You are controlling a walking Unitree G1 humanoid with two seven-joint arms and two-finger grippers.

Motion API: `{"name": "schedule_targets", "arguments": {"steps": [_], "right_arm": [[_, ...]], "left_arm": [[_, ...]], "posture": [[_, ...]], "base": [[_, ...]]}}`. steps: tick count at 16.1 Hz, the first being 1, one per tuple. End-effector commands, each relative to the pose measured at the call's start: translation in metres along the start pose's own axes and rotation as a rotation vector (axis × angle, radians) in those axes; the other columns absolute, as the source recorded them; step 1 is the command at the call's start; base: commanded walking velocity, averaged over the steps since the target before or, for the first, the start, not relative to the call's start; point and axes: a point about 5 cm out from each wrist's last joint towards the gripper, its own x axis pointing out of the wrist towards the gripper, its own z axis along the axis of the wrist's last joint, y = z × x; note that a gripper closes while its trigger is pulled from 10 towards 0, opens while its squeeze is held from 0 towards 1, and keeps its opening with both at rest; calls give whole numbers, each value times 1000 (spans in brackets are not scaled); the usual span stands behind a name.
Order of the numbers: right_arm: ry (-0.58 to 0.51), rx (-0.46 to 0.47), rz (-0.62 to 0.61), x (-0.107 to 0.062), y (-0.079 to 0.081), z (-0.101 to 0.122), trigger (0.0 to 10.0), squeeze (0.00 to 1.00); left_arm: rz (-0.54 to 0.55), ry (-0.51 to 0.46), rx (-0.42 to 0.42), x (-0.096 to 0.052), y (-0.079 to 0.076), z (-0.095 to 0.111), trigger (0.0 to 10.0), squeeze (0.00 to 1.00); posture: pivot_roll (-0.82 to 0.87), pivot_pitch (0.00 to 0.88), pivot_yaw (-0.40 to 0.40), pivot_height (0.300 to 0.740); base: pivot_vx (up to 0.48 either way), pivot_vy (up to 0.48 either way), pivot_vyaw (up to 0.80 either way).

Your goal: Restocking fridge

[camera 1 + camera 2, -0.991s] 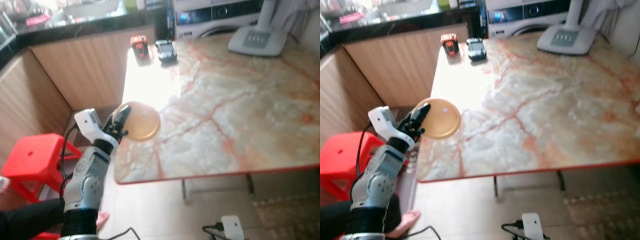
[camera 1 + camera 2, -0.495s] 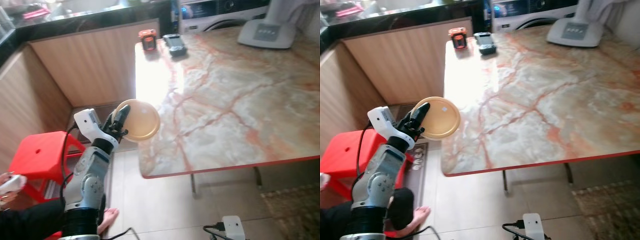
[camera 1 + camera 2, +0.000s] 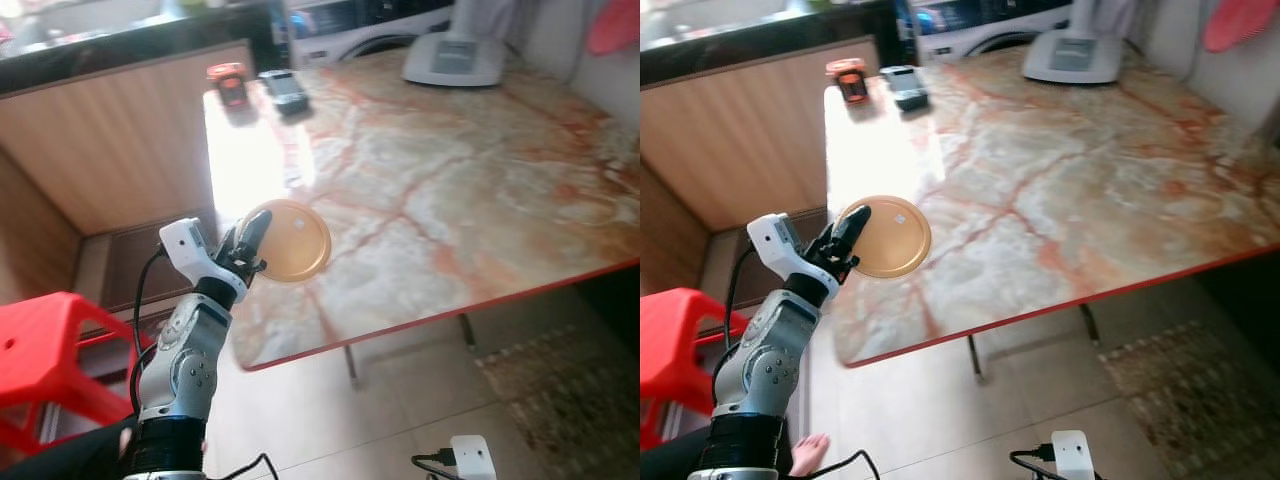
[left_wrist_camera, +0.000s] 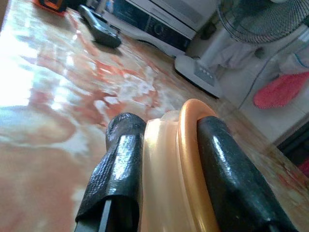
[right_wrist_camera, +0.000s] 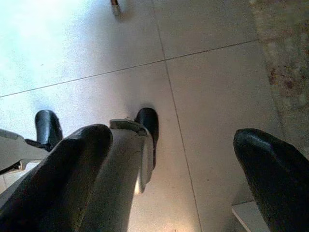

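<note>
Left wrist view: left end effector (image 4: 166,145) clamps a translucent amber round lid (image 4: 181,159) edgewise.

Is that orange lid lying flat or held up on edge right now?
On edge. The left end effector clamps the orange lid by its rim, face turned toward the camera, above the near corner of the marble table.

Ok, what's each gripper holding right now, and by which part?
The left gripper is shut on the orange plate, pinching its rim edge-on. The right gripper hangs open over the floor, holding nothing.
</note>
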Motion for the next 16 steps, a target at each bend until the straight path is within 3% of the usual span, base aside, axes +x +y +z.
{"name": "schedule_targets", "arguments": {"steps": [1, 16], "right_arm": [[21, 13, 8, -1, 3, -5, 10000, 0], [30, 5, 14, 0, 3, -4, 10000, 0]], "left_arm": [[-9, -16, 39, 1, 0, 5, 10000, 0], [-34, -23, 52, 3, -7, 3, 10000, 0]], "posture": [[-48, 70, 131, 740], [-48, 71, 123, 740]], "base": [[0, 0, -781], [0, -58, -775]]}}
